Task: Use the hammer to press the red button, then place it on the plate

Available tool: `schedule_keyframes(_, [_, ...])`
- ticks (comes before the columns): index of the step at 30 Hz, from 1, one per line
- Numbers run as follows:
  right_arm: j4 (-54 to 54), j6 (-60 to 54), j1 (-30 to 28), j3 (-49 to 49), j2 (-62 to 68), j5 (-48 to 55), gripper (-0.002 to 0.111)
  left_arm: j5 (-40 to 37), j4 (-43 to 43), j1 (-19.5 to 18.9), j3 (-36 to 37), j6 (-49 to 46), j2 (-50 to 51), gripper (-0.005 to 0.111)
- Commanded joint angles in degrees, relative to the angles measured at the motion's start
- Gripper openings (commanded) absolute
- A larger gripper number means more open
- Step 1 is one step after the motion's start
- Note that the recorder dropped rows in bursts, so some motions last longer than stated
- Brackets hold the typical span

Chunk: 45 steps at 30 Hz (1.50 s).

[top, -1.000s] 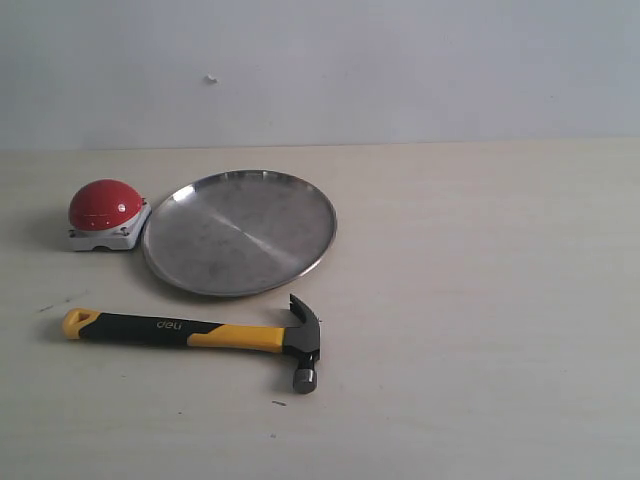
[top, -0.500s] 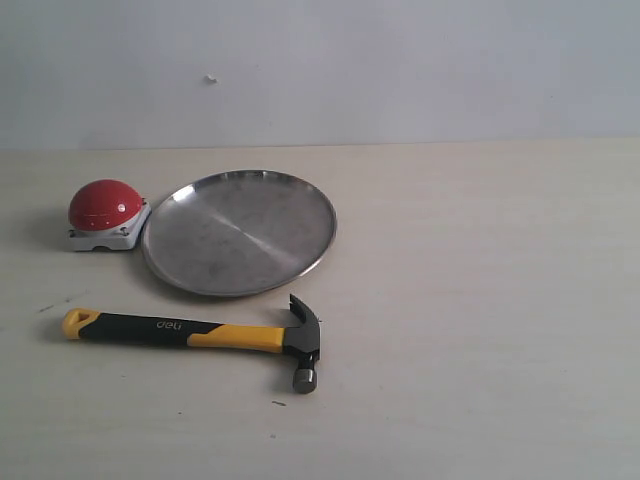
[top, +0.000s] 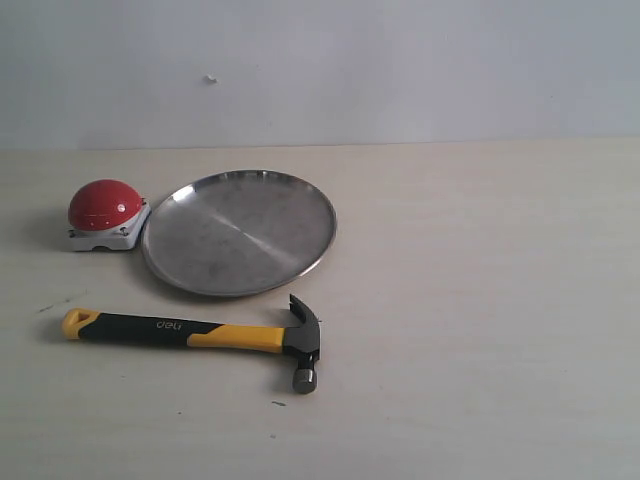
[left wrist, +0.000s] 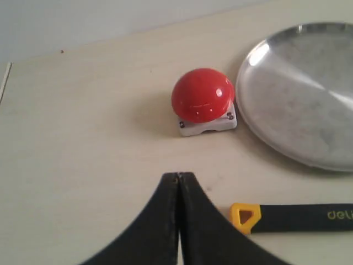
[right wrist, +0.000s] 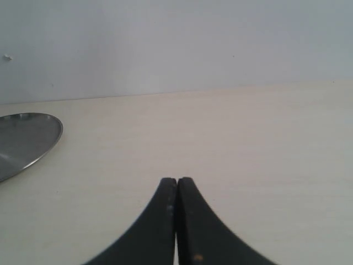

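Note:
The hammer (top: pixel 200 336) lies flat on the table in front of the plate, black head to the right, yellow looped end (left wrist: pixel 245 215) to the left. The red button (top: pixel 105 207) on its light-grey base sits just left of the silver plate (top: pixel 240 232). Neither arm shows in the exterior view. My left gripper (left wrist: pixel 178 176) is shut and empty, hovering short of the button (left wrist: pixel 203 95) and beside the hammer's looped end. My right gripper (right wrist: pixel 176 181) is shut and empty over bare table, with only the plate's rim (right wrist: pixel 33 132) in its view.
The pale wooden table (top: pixel 480 300) stretches to the right of the plate and hammer. A plain grey wall (top: pixel 400 70) runs behind the table's far edge. A few small dark specks (top: pixel 277 403) mark the tabletop near the hammer head.

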<state>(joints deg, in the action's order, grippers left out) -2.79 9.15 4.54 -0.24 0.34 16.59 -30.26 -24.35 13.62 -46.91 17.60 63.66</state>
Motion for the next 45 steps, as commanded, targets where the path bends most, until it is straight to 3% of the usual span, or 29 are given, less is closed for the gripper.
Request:
schedule_keyframes(1, [-0.1,-0.4,-0.4,0.2,-0.3,-0.4,0.000,-5.1,1.9,2.0,-5.5,-11.5,5.4,0.000])
schedule_keyframes(3, [-0.1,-0.4,-0.4,0.2,-0.3,-0.4,0.000,-5.4,4.8,2.0,-6.1,-19.1,5.9,0.000])
schedule_keyframes(8, [-0.1,-0.4,-0.4,0.2,-0.3,-0.4,0.000,-11.0,19.8,2.0,-9.5,-48.8,7.2,0.000])
schedule_keyframes(13, [-0.1,-0.4,-0.4,0.2,-0.3,-0.4,0.000,-19.1,28.5,2.0,-16.5,-60.1,12.8,0.000])
schedule_keyframes(18, [-0.1,-0.4,-0.4,0.2,-0.3,-0.4,0.000,-30.4,33.5,3.4,-23.7,-63.4,21.7,0.000])
schedule_keyframes(23, [-0.1,-0.4,-0.4,0.2,-0.3,-0.4,0.000,-34.1,32.3,9.6,-28.6,-65.3,31.2,0.002])
schedule_keyframes(28, [-0.1,-0.4,-0.4,0.2,-0.3,-0.4,0.000,-33.3,31.3,17.9,-31.7,-68.4,39.4,0.029])
schedule_keyframes(30, [-0.1,-0.4,-0.4,0.2,-0.3,-0.4,0.000,-32.0,27.8,21.0,-32.9,-68.4,42.5,0.046])
schedule_keyframes(32, [-0.1,-0.4,-0.4,0.2,-0.3,-0.4,0.000,-31.6,23.7,23.6,-33.8,-68.2,45.2,0.056])
schedule_keyframes(39, [-0.1,-0.4,-0.4,0.2,-0.3,-0.4,0.000,-29.2,16.5,29.4,-35.9,-68.7,52.2,0.057])
schedule_keyframes(45, [-0.1,-0.4,-0.4,0.2,-0.3,-0.4,0.000,-30.0,17.0,29.9,-38.8,-68.2,56.3,0.057])
